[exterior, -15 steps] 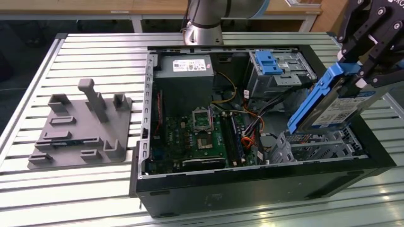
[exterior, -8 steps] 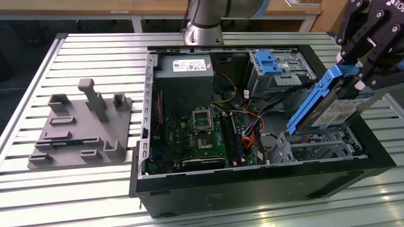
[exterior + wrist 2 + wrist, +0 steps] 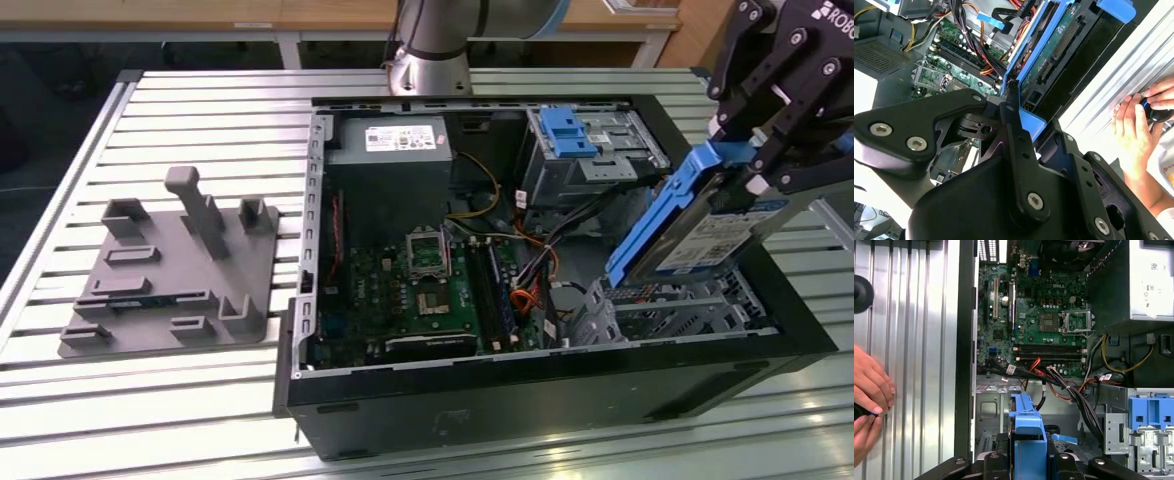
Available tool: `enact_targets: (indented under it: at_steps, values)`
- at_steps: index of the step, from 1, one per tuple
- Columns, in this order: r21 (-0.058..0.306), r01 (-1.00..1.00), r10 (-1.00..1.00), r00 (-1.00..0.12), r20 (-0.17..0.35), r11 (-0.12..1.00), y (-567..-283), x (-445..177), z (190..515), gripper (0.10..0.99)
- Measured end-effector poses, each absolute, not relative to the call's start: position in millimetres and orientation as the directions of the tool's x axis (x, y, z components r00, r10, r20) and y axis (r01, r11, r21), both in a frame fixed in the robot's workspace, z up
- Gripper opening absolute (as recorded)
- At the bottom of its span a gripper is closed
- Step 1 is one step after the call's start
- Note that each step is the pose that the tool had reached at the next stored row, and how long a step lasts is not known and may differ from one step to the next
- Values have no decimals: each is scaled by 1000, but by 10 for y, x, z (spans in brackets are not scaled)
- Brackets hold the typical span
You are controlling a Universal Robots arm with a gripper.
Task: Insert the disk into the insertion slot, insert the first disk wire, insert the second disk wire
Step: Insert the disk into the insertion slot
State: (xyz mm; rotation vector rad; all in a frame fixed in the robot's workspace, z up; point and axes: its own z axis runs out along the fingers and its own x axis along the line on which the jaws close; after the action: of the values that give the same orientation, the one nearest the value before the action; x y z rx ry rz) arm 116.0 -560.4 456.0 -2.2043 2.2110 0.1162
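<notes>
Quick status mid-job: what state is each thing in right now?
disk: tilted, lifted, not seated.
gripper: fingers shut on the disk.
insertion slot: nothing seated in it.
computer case: lying flat, side open.

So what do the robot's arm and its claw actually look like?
The arm is a smooth silver-grey tube with a dark band near its base. The gripper is matte black, built from flat hinged bars and chunky rounded plates joined by shiny silver screw heads. White lettering is printed on its body.
</notes>
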Motion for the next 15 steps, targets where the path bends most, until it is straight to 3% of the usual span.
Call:
enact_targets:
  at_steps: [15]
  values:
    - [41, -999, -998, -4, -65, 2, -5633, 1165, 4496, 365]
